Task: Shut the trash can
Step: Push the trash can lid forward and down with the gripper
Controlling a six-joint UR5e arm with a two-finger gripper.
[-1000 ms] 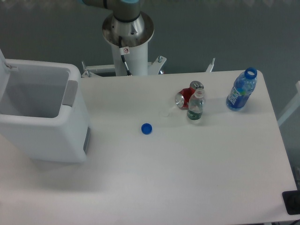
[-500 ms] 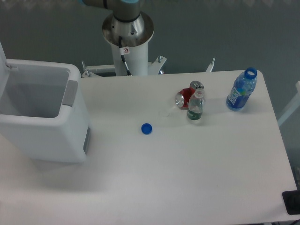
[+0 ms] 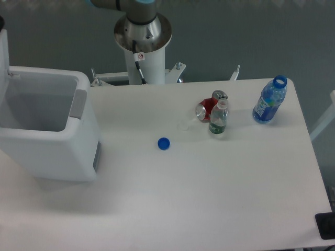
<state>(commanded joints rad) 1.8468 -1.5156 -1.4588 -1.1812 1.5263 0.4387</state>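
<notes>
The trash can is a large white boxy bin at the table's left end, and its top is open so the empty inside shows. Its white lid stands nearly upright along the frame's left edge. The grey latch tab lies on the right rim. A small dark shape shows just above the lid's top at the frame's edge. It may be part of my gripper, and no fingers can be made out. Only the arm's base column and a bit of the shoulder are otherwise in view.
A blue bottle cap lies mid-table. To the right lie a red can on its side, a small clear bottle and a transparent cap. A capped blue bottle stands at the far right.
The lid has come further into view and stands taller along the left edge. A dark shape has appeared above it. Everything on the table is where it was.
</notes>
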